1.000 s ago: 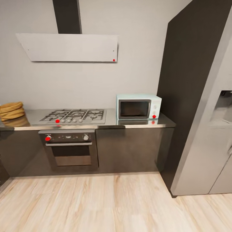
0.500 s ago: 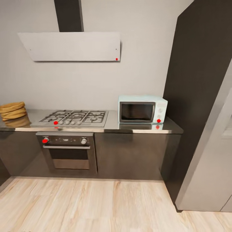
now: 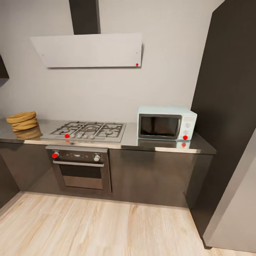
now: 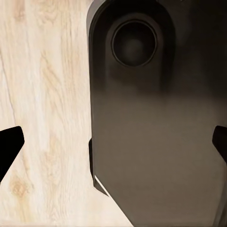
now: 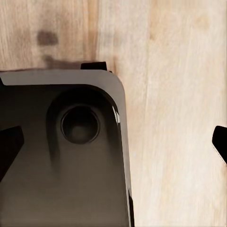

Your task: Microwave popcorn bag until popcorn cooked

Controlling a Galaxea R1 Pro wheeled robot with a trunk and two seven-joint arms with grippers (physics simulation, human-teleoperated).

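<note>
Both end effectors, left [image 4: 113, 142] and right [image 5: 113, 142], hang released over the floor [image 3: 106, 227], stowed for driving. I see the bag [image 3: 23, 122] and microwave [image 3: 166, 122] well apart on the counter [image 3: 131, 140].

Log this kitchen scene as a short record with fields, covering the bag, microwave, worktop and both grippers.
popcorn bag: squat tan-orange cloth sack, at the worktop's far left end
microwave: small pale blue-white box oven, door closed, at the worktop's right end
countertop: glossy grey worktop, steel gas hob between bag and microwave
left gripper: open, above wooden floor
right gripper: open, above wooden floor
</note>
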